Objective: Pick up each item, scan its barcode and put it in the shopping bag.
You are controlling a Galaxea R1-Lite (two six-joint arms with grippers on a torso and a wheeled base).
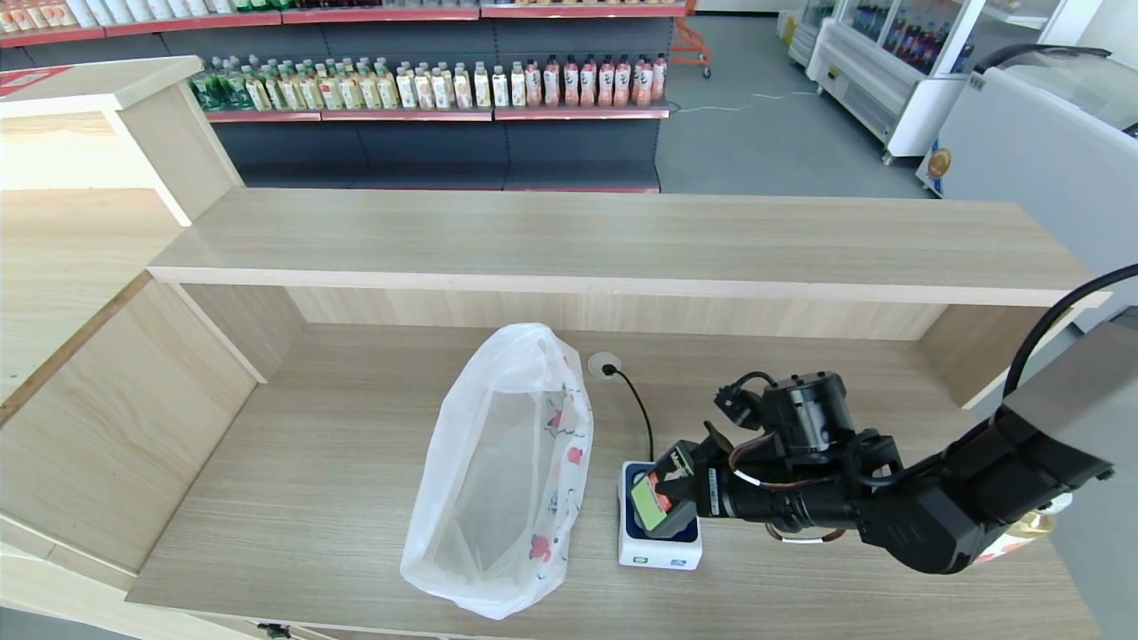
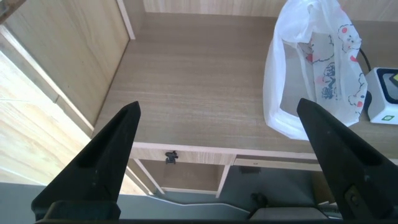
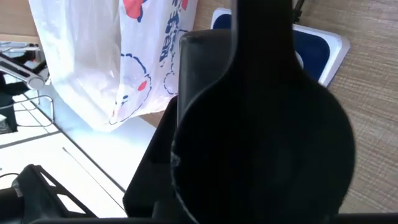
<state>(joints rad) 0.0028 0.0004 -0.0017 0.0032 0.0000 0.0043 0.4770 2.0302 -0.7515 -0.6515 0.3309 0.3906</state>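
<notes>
one small green-and-red packet (image 1: 647, 514) sits clamped in the right gripper (image 1: 665, 498), directly over the blue-topped scanner (image 1: 660, 556), with the shopping bag (image 1: 507, 462) just past its fingertips. in the left wrist view the left gripper (image 2: 219, 106) is spread wide, the shopping bag (image 2: 311, 68) well off to its side. in the right wrist view the shopping bag (image 3: 124, 62) and scanner (image 3: 323, 43) lie beneath the hand.
</notes>
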